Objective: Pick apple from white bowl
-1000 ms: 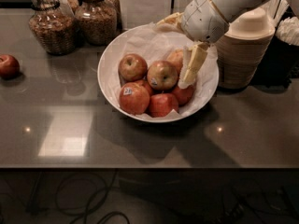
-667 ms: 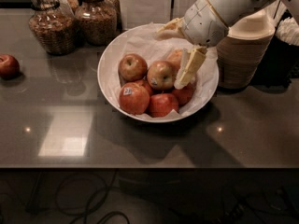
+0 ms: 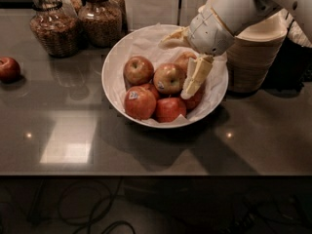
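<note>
Gripper (image 3: 175, 68), cream, two-fingered, is hanging inside the wide white paper-lined bowl (image 3: 113, 84) on the dark glossy counter (image 3: 146, 150), having dipped slightly lower over the past second. Fingers are standing spread, grasping nothing; the lower one is pressing down beside the middle red-yellow apple (image 3: 168, 78). The apple is still lying in the bowl. Judgement: approach is nearly finishing, closing not yet begun.

Two filled glass jars (image 3: 53, 33) stand back left, a lone apple (image 3: 9, 68) far left, stacked beige bowls (image 3: 253, 62) at right.
</note>
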Robot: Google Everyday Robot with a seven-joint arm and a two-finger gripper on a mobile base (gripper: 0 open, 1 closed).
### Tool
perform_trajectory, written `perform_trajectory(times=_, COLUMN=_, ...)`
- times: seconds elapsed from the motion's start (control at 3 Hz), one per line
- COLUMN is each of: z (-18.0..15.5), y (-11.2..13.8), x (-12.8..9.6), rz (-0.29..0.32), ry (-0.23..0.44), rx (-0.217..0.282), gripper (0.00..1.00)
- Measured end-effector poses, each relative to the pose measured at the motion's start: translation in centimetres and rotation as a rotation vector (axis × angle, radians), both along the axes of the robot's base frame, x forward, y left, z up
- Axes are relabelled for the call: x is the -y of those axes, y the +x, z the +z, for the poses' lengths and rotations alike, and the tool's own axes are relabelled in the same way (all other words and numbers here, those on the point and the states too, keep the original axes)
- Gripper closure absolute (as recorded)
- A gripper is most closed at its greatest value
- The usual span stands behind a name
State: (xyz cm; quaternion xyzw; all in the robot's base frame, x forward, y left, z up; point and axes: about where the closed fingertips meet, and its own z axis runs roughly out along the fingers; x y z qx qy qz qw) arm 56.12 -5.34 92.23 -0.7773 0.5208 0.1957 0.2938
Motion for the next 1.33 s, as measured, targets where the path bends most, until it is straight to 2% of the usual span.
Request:
perform_trajectory(times=0.67, z=-1.03, y=-0.05, x=-0.09, rz=0.006, ry=-0.005, rx=-0.023, gripper=0.14)
perform_trajectory(times=1.0, z=-1.25, y=-0.06, x=-0.03, rz=0.006, ry=-0.005, rx=-0.028, gripper=0.19)
perform_trajectory(times=1.33, z=-1.25, y=-0.06, x=-0.04, rz=0.006, ry=-0.005, rx=-0.028, gripper=0.38)
